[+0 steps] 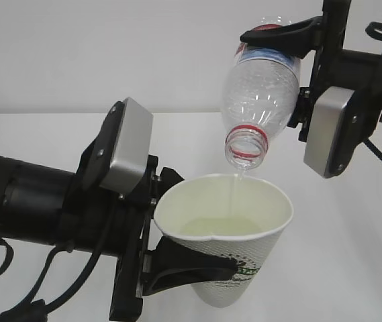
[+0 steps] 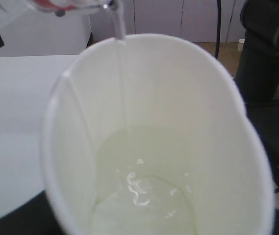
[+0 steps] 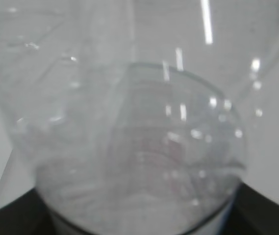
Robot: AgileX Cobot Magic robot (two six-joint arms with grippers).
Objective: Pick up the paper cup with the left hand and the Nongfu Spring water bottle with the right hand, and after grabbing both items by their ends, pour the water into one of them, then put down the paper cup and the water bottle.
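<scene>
— What do we have on the left?

— We see the paper cup (image 1: 227,251), white with a dimpled wall and a green logo low on its side, held off the table, mouth up and leaning slightly. The left hand (image 1: 197,268) clasps its lower wall with black fingers.

— And inside it?

— We see the water (image 2: 141,188) pooled at the bottom, pale and rippling, with a thin stream falling in near the rim.

— The source?

— The Nongfu Spring water bottle (image 1: 258,94), clear and ribbed with a red neck ring, is tipped neck-down just above the cup, uncapped. The right hand (image 1: 278,33) grips its upper, base end.
</scene>
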